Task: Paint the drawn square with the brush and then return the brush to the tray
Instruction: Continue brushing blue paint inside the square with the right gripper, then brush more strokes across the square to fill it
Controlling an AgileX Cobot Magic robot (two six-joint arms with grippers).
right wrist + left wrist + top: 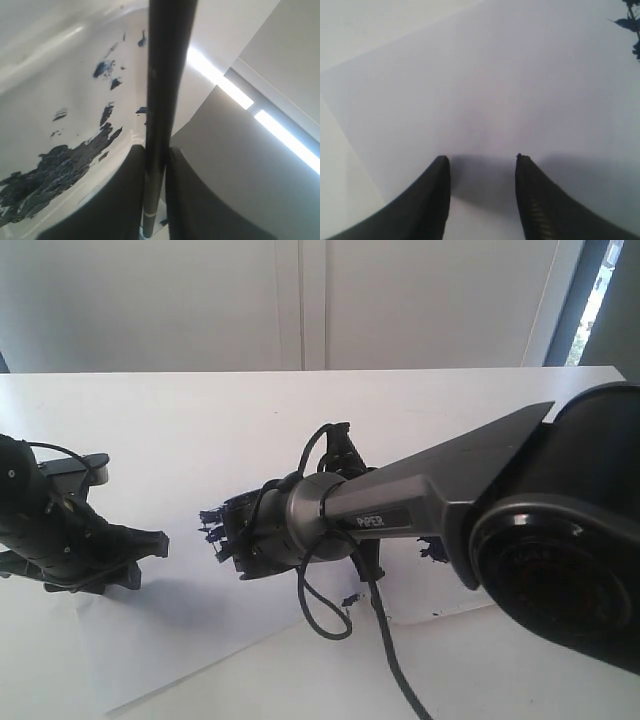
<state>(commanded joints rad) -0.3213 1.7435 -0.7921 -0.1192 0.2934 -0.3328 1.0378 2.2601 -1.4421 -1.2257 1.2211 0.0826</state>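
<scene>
Right wrist view showed the right hand [152,150] clenched on the long thin black stick brush [167,60], gripped on its handle, before the glossy white paint-splattered tray [55,70]. Light, stiff and slick, it would likely swivel; the left hand [482,160] hung released, empty.

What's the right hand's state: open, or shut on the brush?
Shut on the brush: in the right wrist view, both fingers of the right hand press against its black handle.
</scene>
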